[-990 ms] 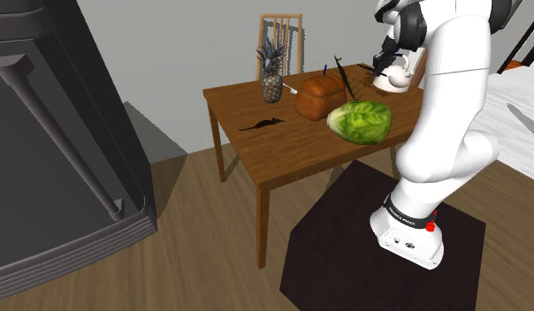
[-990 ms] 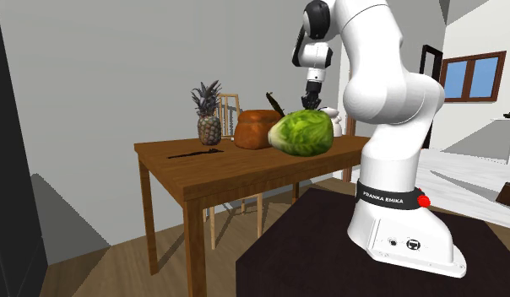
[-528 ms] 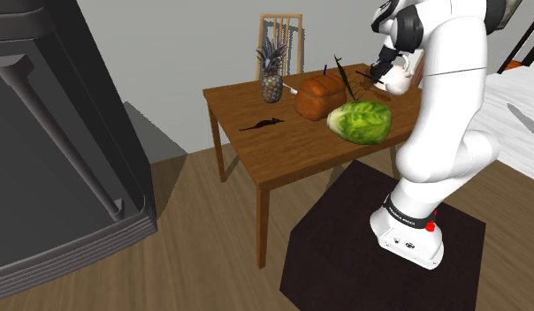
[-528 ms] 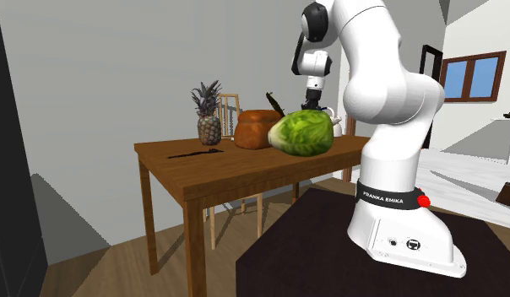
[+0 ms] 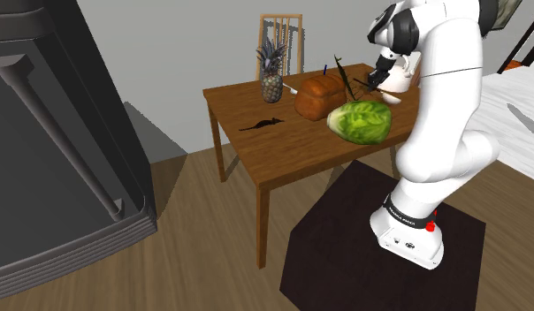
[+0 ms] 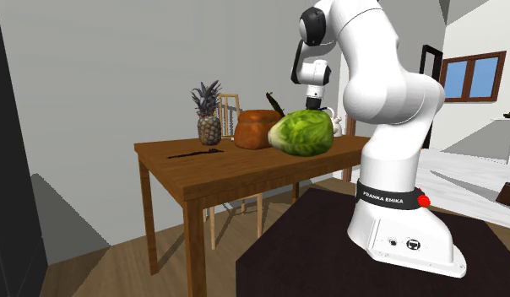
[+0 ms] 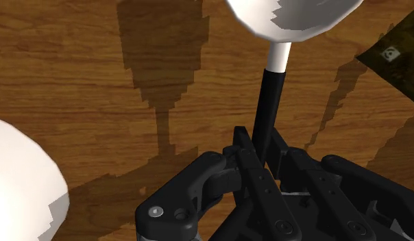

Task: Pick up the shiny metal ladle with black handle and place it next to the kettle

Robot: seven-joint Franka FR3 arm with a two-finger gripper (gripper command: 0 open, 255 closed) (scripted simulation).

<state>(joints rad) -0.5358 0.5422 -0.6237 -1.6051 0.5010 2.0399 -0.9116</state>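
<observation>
The ladle (image 7: 271,103) has a pale rounded bowl and a black handle. My gripper (image 7: 262,149) is shut on that handle, and the bowl hangs beyond the fingertips over the brown wooden table (image 7: 96,103). Close beside the gripper is the white kettle (image 7: 20,185). In the shoulder view the gripper (image 5: 377,80) hangs low over the table's far right part, just left of the kettle (image 5: 400,87), which the arm partly hides. In the second exterior view the gripper (image 6: 312,103) dips behind the lettuce, with the kettle (image 6: 335,123) to its right.
On the table (image 5: 283,155) lie a green lettuce (image 5: 360,120), a brown loaf (image 5: 320,97), a pineapple (image 5: 271,78) and a small dark object (image 5: 262,125). A chair (image 5: 281,31) stands behind the table. A dark cabinet (image 5: 62,150) fills the shoulder view's left.
The gripper has come down toward the table beside the kettle, still shut on the ladle's handle. Nothing else has moved.
</observation>
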